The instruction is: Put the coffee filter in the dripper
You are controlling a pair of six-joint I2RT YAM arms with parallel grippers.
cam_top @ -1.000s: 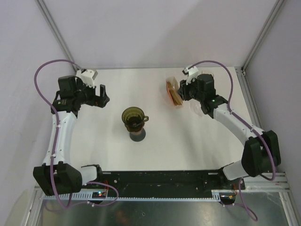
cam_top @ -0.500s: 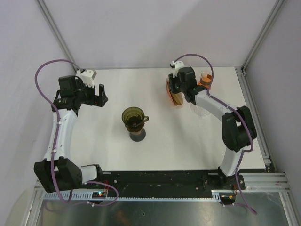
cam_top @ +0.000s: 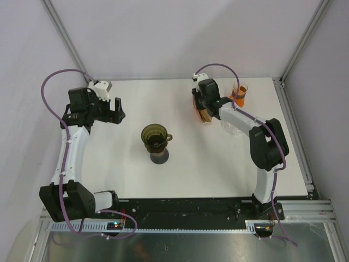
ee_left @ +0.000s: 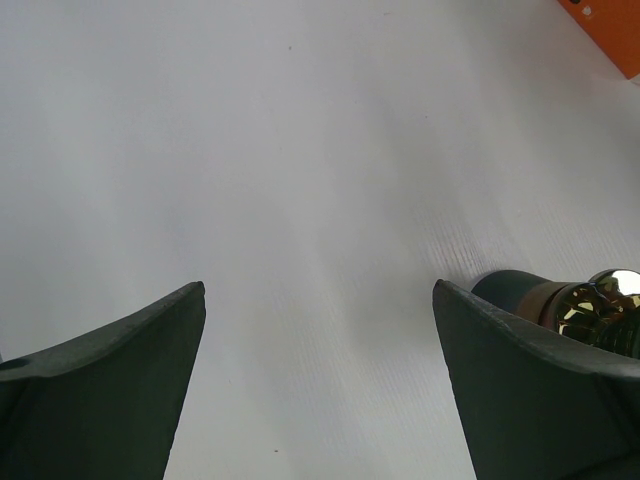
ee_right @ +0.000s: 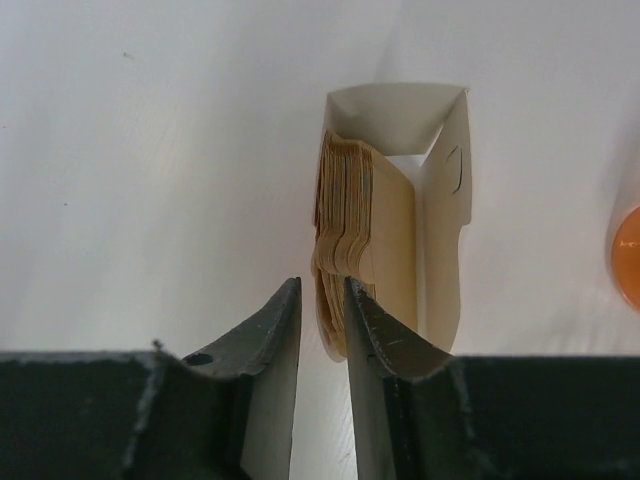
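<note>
On the white bench [cam_top: 218, 164], past the arm bases at its near edge, the dripper [cam_top: 154, 135] stands upright on a dark base at mid-bench, mouth up, with bare surface on every side. In the left wrist view only a sliver of it shows, cut off behind one finger.

Farther back on the left, the left gripper [cam_top: 119, 111] hangs with its jaws spread wide and nothing between them. It points across the bench toward the right.

At the far right, the right gripper [ee_right: 322, 290] is poised over the filters [ee_right: 365, 230], its jaws narrowed to a slit. The stack's left edge shows in that slit, but it cannot be told whether any filter is pinched. The filters stand on edge in an open-topped box [ee_right: 440, 130], flat faces to left and right, their long axis running near to far. From above, the wrist hides most of the stack.

A clear vessel [cam_top: 232, 129], hard to make out, sits just right of the box. An orange cup [cam_top: 239, 93] stands beyond it near the bench's far edge.
</note>
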